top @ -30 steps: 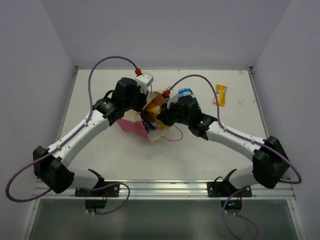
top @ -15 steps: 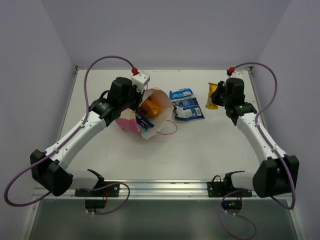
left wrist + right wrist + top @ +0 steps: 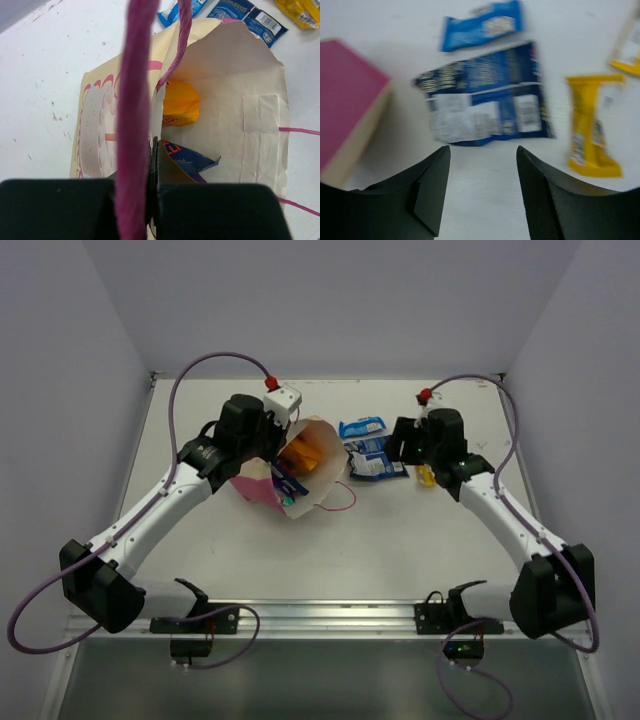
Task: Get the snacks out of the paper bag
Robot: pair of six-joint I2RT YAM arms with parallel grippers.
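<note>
The paper bag [image 3: 312, 475] lies tipped on the table with its mouth open toward the right. My left gripper [image 3: 277, 445] is shut on its rim [image 3: 155, 165], with the pink cord handle [image 3: 135, 100] running over it. Inside the bag are an orange packet [image 3: 180, 102] and a blue-and-purple packet [image 3: 189, 159]. Two blue-and-white packets [image 3: 362, 427] [image 3: 376, 461] lie on the table right of the bag. My right gripper [image 3: 482, 160] is open and empty, well above the table near the larger blue packet [image 3: 485, 102]. A yellow packet [image 3: 590, 125] lies to its right.
The bag's pink side [image 3: 347, 95] shows at the left of the right wrist view. A second yellow piece [image 3: 630, 45] lies at that view's right edge. A loose cord handle [image 3: 345, 502] trails on the table below the bag. Walls close the table on three sides.
My right gripper came out of the bag, swung to the far right by the yellow packet, then came back left toward the blue packets. A second yellow packet now lies on the table.
</note>
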